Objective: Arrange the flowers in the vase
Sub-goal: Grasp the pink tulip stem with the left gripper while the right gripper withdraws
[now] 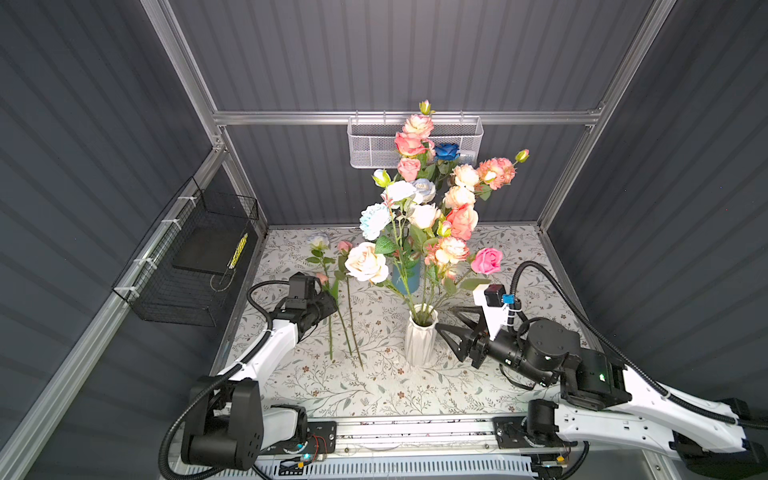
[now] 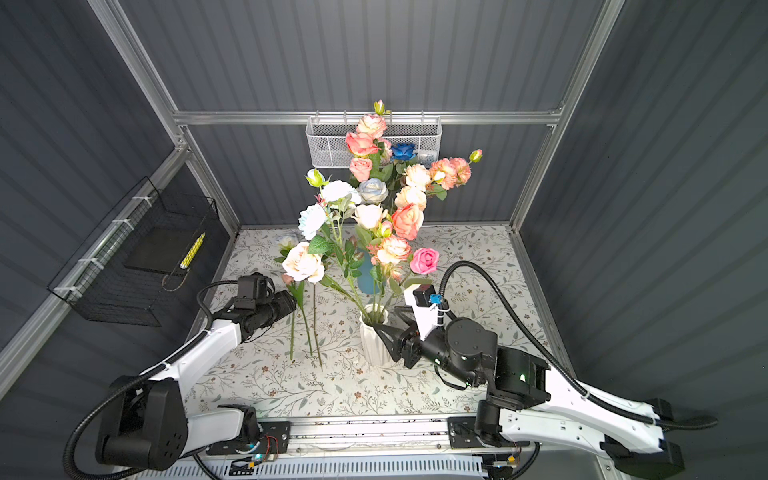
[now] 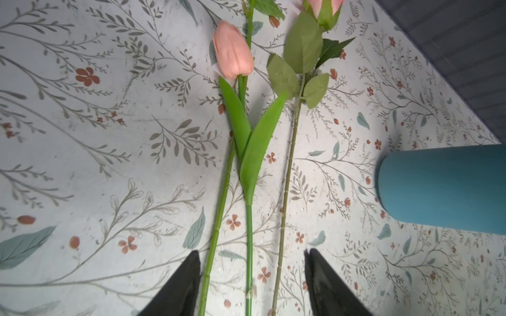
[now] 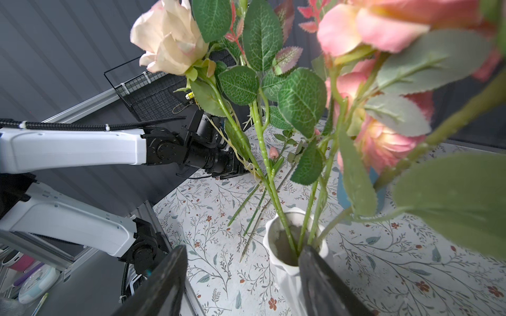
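Three loose flowers lie side by side on the patterned table: a pink tulip [image 3: 232, 52], a pink rosebud [image 3: 325, 8] and a pale blue rose [image 1: 319, 241]. My left gripper [image 3: 252, 254] [image 1: 330, 306] is low over their lower stems, open, with all three stems below its fingers. The white ribbed vase [image 1: 420, 340] [image 4: 284, 270] holds several leafy stems, among them a cream rose [image 1: 366, 262] and a pink rose [image 1: 486, 260]. My right gripper [image 1: 444, 318] [image 4: 243, 249] stands open well higher than the vase's mouth and nearer the front, its fingers clear of the rim, holding nothing.
A blue cylinder vase [image 1: 406, 278] [image 3: 443, 188] behind the white one carries a tall bunch of blooms. A black wire basket [image 1: 195, 257] hangs on the left wall and a white mesh basket [image 1: 374, 141] on the back wall. Dark walls enclose the table.
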{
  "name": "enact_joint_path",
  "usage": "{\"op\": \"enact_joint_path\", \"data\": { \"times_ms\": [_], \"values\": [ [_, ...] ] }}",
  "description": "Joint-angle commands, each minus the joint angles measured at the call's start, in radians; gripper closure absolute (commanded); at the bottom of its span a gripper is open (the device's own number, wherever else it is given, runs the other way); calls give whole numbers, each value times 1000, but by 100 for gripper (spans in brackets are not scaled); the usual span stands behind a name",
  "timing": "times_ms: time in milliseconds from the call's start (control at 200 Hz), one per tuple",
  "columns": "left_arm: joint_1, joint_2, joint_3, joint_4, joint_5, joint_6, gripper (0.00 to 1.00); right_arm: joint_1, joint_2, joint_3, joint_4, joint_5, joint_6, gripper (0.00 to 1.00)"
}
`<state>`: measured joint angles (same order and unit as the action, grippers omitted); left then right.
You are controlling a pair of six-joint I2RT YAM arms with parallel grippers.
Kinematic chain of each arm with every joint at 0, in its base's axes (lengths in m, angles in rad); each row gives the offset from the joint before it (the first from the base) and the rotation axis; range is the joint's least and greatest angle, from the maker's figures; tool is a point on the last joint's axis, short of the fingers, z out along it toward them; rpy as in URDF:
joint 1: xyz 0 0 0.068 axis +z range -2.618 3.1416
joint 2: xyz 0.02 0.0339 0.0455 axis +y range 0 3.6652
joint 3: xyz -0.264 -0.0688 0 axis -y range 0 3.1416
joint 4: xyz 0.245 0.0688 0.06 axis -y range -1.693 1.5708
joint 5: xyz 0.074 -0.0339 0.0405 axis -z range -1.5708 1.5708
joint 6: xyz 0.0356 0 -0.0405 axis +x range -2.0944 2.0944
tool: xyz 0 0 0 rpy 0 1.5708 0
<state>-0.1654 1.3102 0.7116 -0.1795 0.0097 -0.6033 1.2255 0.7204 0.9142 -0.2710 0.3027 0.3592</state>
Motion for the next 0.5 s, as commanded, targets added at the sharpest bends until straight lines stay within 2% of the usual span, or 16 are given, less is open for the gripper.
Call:
{"op": "enact_joint_path", "data": {
  "times_ms": [0,115,310,495],
  "values": [
    [-46,70,34,74,-63,-3,39,5,-12,-10,-15,12,-5,33],
    [-87,153,89,62,-116,23,39,5,-23,-18,-21,19,-1,33],
    [-91,272,157,22,-235,38,44,5,-58,-37,-26,30,11,34],
    [-91,377,222,58,-233,51,48,6,-76,-37,-44,39,20,34]
  ]
}}
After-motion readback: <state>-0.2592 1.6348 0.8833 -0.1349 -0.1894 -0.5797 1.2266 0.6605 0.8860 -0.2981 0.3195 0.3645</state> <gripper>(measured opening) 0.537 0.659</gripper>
